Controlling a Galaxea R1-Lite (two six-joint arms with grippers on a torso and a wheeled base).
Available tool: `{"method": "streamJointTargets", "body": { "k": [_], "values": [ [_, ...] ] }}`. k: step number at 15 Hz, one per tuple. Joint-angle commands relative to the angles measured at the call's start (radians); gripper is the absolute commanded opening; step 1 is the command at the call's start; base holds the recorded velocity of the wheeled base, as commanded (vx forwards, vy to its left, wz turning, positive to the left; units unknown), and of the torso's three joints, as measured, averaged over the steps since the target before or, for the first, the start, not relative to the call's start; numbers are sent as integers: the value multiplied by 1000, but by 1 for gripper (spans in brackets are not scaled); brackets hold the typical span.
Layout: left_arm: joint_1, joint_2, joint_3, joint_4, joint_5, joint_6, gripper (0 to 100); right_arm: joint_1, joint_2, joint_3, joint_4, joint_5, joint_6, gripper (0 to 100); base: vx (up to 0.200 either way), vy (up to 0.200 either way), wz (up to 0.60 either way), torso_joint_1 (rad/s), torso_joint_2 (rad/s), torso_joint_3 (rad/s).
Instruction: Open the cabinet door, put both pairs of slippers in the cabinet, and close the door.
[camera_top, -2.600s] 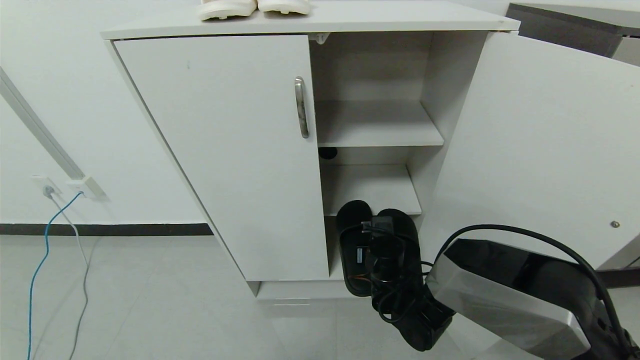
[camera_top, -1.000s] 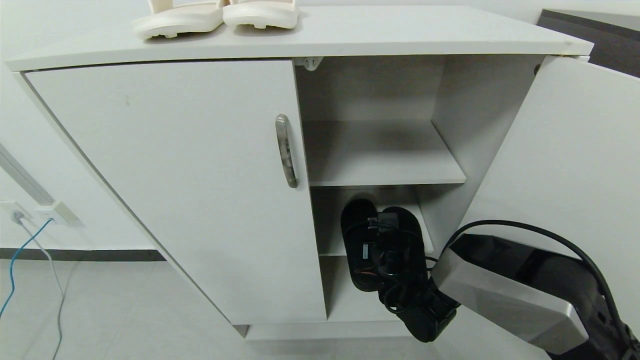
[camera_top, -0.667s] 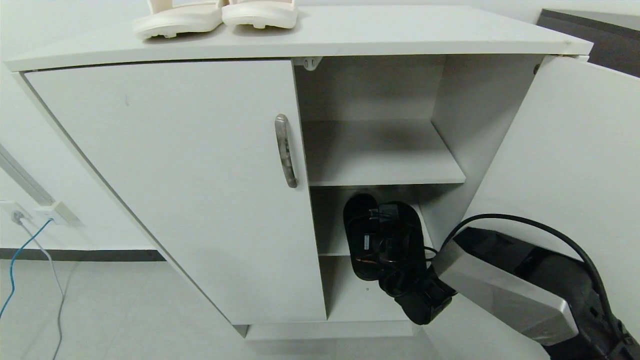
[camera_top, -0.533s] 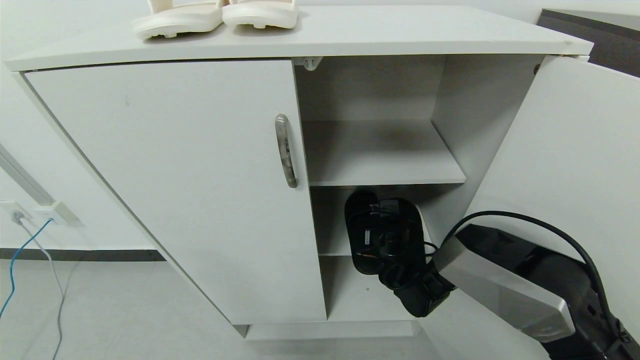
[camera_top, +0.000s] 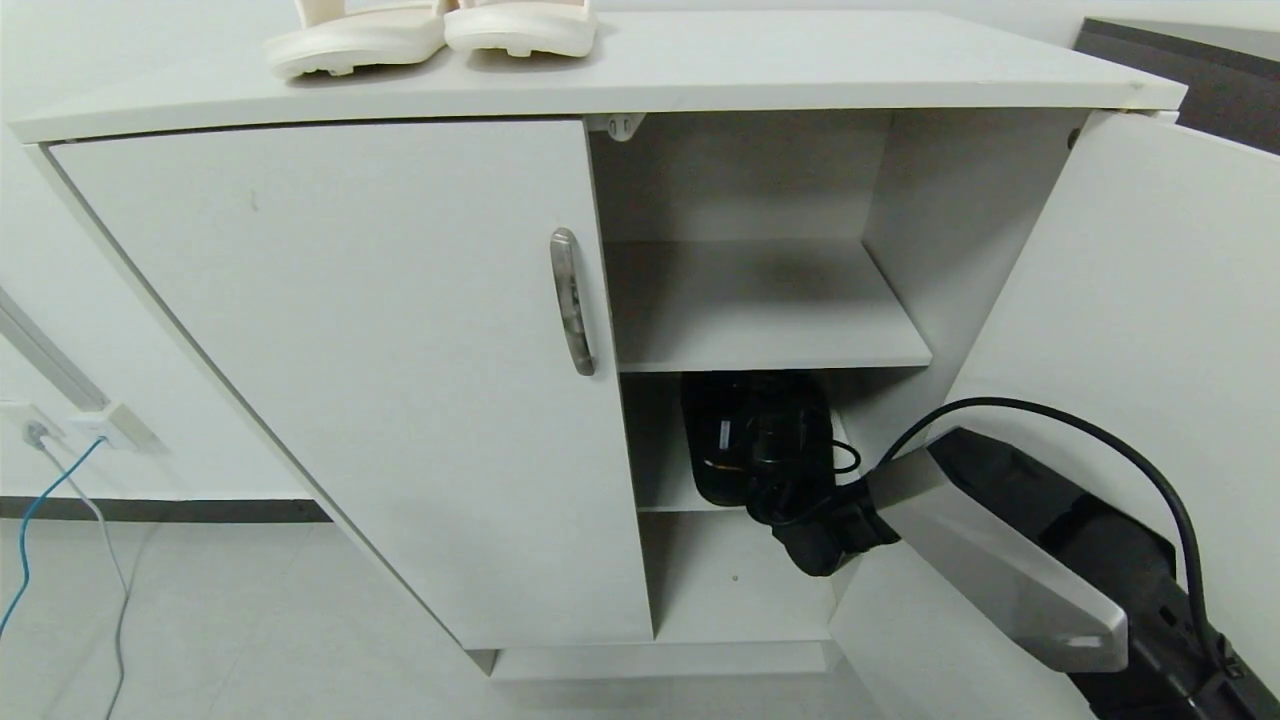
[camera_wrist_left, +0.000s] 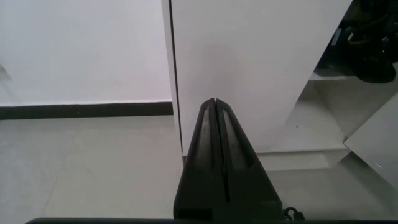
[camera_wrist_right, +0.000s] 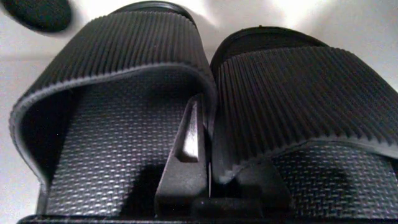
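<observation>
A pair of black slippers (camera_top: 715, 450) sits toe-first in the white cabinet (camera_top: 760, 320), at the lower shelf just under the upper one. My right gripper (camera_top: 790, 480) is shut on them; in the right wrist view its fingers (camera_wrist_right: 193, 140) pinch the touching inner sides of the two ribbed straps of the black slippers (camera_wrist_right: 124, 74). A pair of white slippers (camera_top: 440, 30) lies on the cabinet top at the left. The right door (camera_top: 1100, 330) stands wide open and the left door (camera_top: 380, 380) is closed. My left gripper (camera_wrist_left: 214, 124) is shut, holding nothing, low in front of the closed door.
The open door stands close beside my right arm. The bottom compartment (camera_top: 730, 590) holds nothing. A wall socket (camera_top: 40, 435) with a blue cable (camera_top: 25, 580) is on the left. Dark furniture (camera_top: 1200, 70) stands at the back right.
The head camera came closer to the cabinet. My right gripper lifted the black slippers from the bottom opening and pushed them inward at the lower shelf, under the upper shelf.
</observation>
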Motion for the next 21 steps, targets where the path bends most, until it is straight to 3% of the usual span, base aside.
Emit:
{"method": "streamJointTargets", "body": {
  "k": [1,8,10,21],
  "values": [
    [0,1,0,0,0,-1,0,-6,39,-68,16,2,1,0,0,0,0,0,0,0],
    [0,1,0,0,2,1,0,-32,97,-171,61,7,3,0,0,0,0,0,0,0],
    [0,1,0,0,28,-1,0,-32,101,-171,64,7,3,0,0,0,0,0,0,0],
    [0,1,2,0,29,-1,0,-11,54,-91,24,-2,9,0,0,0,0,0,0,0]
  ]
}}
